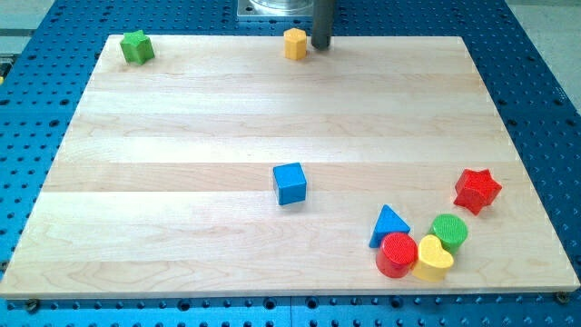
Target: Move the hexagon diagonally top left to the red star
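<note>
The yellow-orange hexagon point(295, 44) sits at the view's top edge of the wooden board, near the middle. My tip point(320, 46) stands just to its right, close to it, with a small gap showing. The red star point(477, 189) lies far off at the view's right, in the lower half of the board.
A green star point(137, 46) sits at the top left corner. A blue cube point(290, 183) is near the board's middle. A blue triangle point(388, 224), red cylinder point(397, 254), yellow heart point(434, 259) and green cylinder point(449, 232) cluster at bottom right, below the red star.
</note>
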Controlling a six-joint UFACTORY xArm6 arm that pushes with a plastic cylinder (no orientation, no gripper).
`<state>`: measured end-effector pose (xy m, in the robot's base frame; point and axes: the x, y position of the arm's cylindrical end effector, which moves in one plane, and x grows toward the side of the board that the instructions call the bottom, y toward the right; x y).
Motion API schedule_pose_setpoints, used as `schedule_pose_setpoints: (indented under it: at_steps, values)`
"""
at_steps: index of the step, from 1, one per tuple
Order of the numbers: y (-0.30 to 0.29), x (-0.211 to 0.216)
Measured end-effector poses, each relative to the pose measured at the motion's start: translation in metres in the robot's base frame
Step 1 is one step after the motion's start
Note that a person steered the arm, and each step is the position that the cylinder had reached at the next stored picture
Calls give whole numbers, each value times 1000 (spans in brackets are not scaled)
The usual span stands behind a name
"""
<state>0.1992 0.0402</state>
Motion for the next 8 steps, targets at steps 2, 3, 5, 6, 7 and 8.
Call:
schedule_pose_setpoints:
  at_steps: [2,3,5,6,7,8]
  values:
    - [-31,67]
    - [-18,94]
    - [-118,114]
    - [-124,90]
    - [-134,71]
    - [-78,85]
